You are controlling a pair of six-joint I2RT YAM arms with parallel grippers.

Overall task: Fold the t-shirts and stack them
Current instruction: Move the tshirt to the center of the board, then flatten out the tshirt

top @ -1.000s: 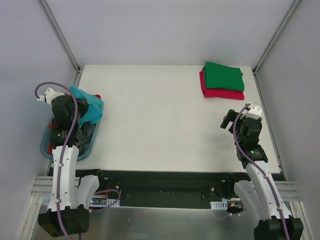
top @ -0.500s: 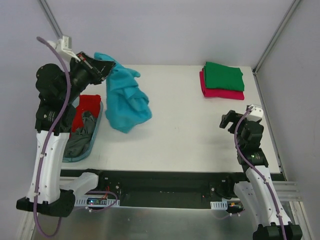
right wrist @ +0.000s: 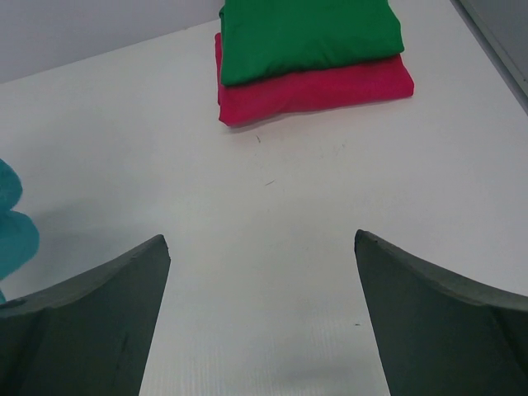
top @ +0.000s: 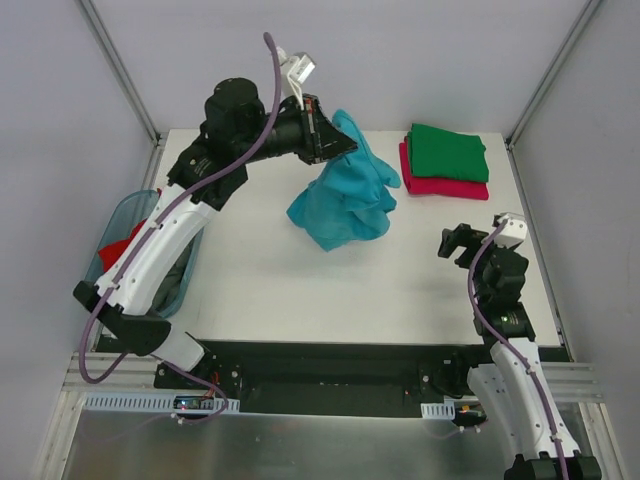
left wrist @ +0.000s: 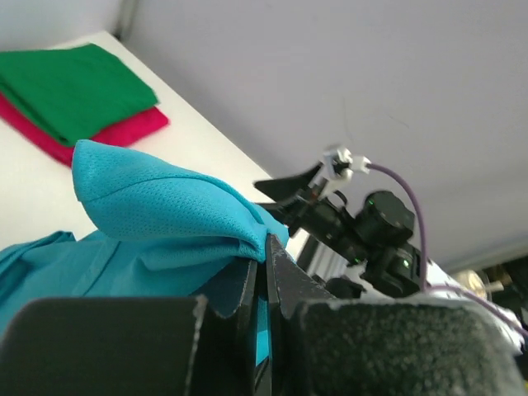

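My left gripper (top: 338,142) is shut on the teal t-shirt (top: 345,200) and holds it bunched and hanging above the middle of the table; the shirt also covers part of the left wrist view (left wrist: 157,223). A folded green t-shirt (top: 447,152) lies on a folded pink-red t-shirt (top: 446,186) at the back right; both show in the right wrist view, green (right wrist: 305,33) on pink-red (right wrist: 318,89). My right gripper (top: 453,241) is open and empty, low over the table's right side. A red t-shirt (top: 118,247) and a grey t-shirt (top: 182,266) lie in the basket.
A translucent blue plastic basket (top: 125,213) sits at the table's left edge. The white table (top: 270,280) is bounded by grey walls and metal frame posts at the back corners.
My left arm has swung right from over the basket side to the table's middle, carrying the teal t-shirt higher. The right arm has barely moved.
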